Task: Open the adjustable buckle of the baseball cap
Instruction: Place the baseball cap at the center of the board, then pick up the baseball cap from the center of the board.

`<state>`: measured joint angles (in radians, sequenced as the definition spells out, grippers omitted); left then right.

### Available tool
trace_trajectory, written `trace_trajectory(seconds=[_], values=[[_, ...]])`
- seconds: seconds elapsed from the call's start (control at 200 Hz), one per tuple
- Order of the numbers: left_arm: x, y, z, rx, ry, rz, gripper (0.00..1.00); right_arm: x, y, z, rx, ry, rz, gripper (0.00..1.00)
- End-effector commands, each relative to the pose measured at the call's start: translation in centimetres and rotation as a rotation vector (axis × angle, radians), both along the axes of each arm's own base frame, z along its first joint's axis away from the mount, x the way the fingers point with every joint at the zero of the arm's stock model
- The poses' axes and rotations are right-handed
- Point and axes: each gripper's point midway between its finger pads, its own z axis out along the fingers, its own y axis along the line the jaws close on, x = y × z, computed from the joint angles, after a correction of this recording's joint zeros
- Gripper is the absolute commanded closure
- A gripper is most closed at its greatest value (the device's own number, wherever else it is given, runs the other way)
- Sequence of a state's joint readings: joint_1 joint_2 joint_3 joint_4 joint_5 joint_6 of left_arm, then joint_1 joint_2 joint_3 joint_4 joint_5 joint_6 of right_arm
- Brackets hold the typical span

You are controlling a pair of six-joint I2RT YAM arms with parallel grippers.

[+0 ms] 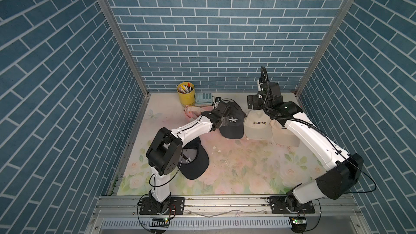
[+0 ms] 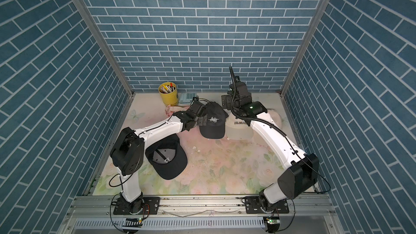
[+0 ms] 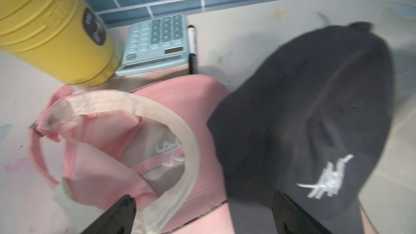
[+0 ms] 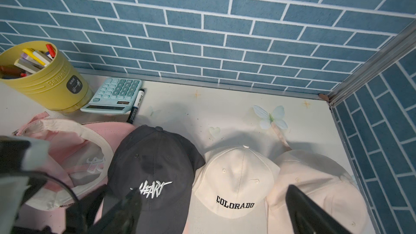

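1. Judged to be at the approach step: nothing gripped, buckle not yet worked
2. Above the upturned pink cap point(image 3: 171, 100) and the black cap point(image 3: 304, 109) touching it: left gripper point(image 3: 202, 195), spread wide and empty
3. Over the COLORADO cap point(image 4: 236, 176): right gripper point(image 4: 212, 191), likewise wide open, holding nothing
4. Likely target: the pink cap, lying near the yellow cup point(image 3: 51, 30), with strap point(image 3: 37, 156) looping away from the brim and a small metal buckle point(image 3: 36, 129) at the strap's end, blurred
5. Cannot tell whether fastened or already loose
6. Next, probably: pin the strap with one gripper, pinch at the buckle with the other, pull apart; calls for a low, fine grasp on thin fabric
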<state>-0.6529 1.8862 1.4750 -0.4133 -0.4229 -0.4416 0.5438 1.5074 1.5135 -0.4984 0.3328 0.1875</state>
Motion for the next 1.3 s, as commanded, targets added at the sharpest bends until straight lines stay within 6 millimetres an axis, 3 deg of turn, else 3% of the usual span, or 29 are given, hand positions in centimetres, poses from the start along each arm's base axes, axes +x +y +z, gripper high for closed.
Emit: trace_trajectory(seconds=[0.0, 0.145, 0.26, 0.375, 0.57, 0.73, 0.85, 0.965, 1.045, 1.17, 1.295], values=[[-0.2, 6.0, 0.9, -0.030, 0.035, 0.137, 0.00, 0.4, 0.8, 0.3, -0.010, -0.012, 0.050, 0.02], [-0.5, 11.0, 0.1, -0.109, 0.070, 0.238, 0.04, 0.6, 1.5, -0.1, -0.004, -0.002, 0.079, 0.02], [-1.0, 13.3, -1.5, -0.159, 0.113, 0.282, 0.08, 0.9, 2.0, -0.3, -0.003, 0.006, 0.095, 0.03], [-1.6, 13.8, -2.9, -0.178, 0.151, 0.285, 0.10, 1.3, 2.2, -0.4, -0.018, 0.008, 0.108, 0.03], [-0.8, 12.8, -5.4, -0.234, 0.182, 0.278, 0.11, 2.0, 2.6, -0.8, -0.031, 0.014, 0.120, 0.03], [0.1, 12.5, -5.8, -0.259, 0.159, 0.288, 0.16, 2.2, 2.5, -1.0, -0.044, 0.017, 0.116, 0.03], [0.5, 12.4, -5.5, -0.264, 0.145, 0.287, 0.32, 2.3, 2.5, -1.4, -0.042, 0.023, 0.119, 0.03], [0.6, 12.4, -5.1, -0.260, 0.135, 0.277, 0.56, 2.5, 2.6, -1.5, -0.037, 0.023, 0.121, 0.03], [0.8, 12.5, -4.0, -0.252, 0.113, 0.266, 0.76, 2.6, 2.6, -1.5, -0.032, 0.022, 0.122, 0.03], [1.0, 12.9, -1.9, -0.225, 0.072, 0.262, 0.96, 2.7, 2.9, -1.8, -0.026, 0.031, 0.135, 0.04], [1.2, 13.4, 0.8, -0.203, 0.022, 0.251, 1.00, 2.6, 3.2, -1.9, -0.017, 0.038, 0.161, 0.04]])
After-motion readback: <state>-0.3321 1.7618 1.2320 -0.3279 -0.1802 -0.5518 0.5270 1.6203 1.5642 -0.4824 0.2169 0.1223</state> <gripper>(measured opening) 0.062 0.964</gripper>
